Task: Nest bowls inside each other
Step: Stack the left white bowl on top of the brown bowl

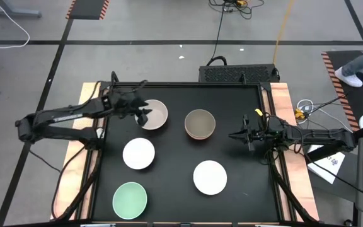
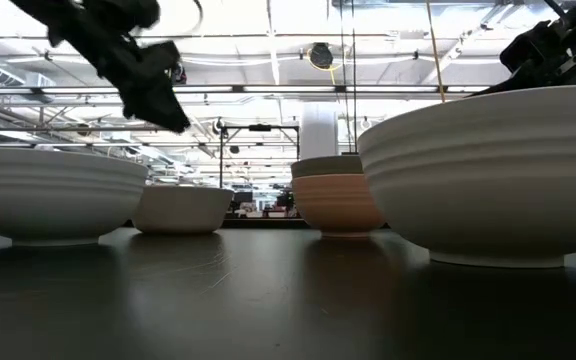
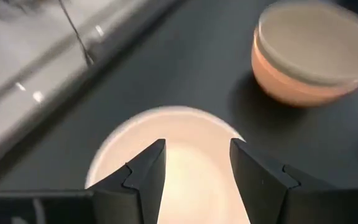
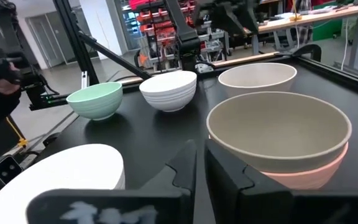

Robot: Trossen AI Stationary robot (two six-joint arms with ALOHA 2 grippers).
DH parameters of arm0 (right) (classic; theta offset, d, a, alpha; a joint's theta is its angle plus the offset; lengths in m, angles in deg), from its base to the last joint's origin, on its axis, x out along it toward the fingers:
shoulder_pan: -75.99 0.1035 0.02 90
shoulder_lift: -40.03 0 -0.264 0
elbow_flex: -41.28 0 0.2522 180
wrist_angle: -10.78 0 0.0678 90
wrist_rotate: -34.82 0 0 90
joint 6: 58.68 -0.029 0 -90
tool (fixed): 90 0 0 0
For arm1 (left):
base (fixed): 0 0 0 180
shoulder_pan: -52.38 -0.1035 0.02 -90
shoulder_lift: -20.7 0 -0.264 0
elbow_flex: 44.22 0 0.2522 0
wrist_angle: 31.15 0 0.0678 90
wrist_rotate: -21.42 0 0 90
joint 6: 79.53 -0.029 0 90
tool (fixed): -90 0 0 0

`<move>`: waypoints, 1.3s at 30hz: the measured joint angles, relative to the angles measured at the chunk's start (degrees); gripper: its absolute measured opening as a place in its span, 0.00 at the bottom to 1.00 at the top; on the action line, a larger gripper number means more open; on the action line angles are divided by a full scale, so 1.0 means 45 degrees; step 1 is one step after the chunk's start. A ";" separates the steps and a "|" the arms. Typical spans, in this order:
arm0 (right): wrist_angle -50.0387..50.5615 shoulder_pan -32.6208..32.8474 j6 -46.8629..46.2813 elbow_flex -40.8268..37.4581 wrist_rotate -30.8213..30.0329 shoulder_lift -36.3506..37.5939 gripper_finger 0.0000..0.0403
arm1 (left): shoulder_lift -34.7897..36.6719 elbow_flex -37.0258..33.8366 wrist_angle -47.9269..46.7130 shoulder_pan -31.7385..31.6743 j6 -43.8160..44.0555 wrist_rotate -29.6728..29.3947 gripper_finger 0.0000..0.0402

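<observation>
Five bowl spots show on the black table. A beige-grey bowl (image 1: pixel 154 115) stands at the far left. My left gripper (image 1: pixel 142 113) hovers open above it, fingers slanting down over its hollow (image 3: pixel 173 168), well clear of it (image 2: pixel 158 95). An olive-brown bowl (image 1: pixel 200 123) sits nested in a salmon-orange bowl (image 4: pixel 303 177) at the far middle. My right gripper (image 1: pixel 240 134) stands level just right of that pair, shut (image 4: pixel 199 165), touching nothing. Two white bowls (image 1: pixel 138 153) (image 1: pixel 209 177) and a mint green bowl (image 1: pixel 130 199) stand nearer the front.
The table's raised rim (image 1: pixel 169 84) and wooden side boards (image 1: pixel 281 101) frame the work area. Cables and a black box (image 1: pixel 238 73) lie beyond the far edge. Bare table lies between the olive-brown bowl and the right white bowl.
</observation>
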 joint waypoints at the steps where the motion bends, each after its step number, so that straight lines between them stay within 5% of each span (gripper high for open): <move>1: 0.0000 0.0000 -0.0002 -0.0005 0.0038 0.0000 0.06 | -0.0391 0.0131 0.0001 -0.0148 -0.0161 0.0253 0.45; 6: 0.0183 0.0000 -0.0026 -0.0015 0.0337 0.0000 0.06 | -0.1443 0.0750 -0.0054 -0.0666 -0.0781 0.0549 0.45; 12: 0.0489 0.0000 0.0013 -0.0019 0.0338 0.0000 0.06 | -0.2035 0.1627 -0.0834 -0.0980 -0.0848 0.2510 0.48; 27: 0.0670 0.0000 0.0207 -0.0024 0.0333 -0.0029 0.06 | -0.4192 0.3767 -0.4558 -0.0464 -0.0125 0.2980 0.87; 39: 0.0792 0.0000 0.0205 -0.0054 0.0332 -0.0043 0.06 | -0.6342 0.5001 -0.5718 0.1103 -0.0043 0.2213 0.84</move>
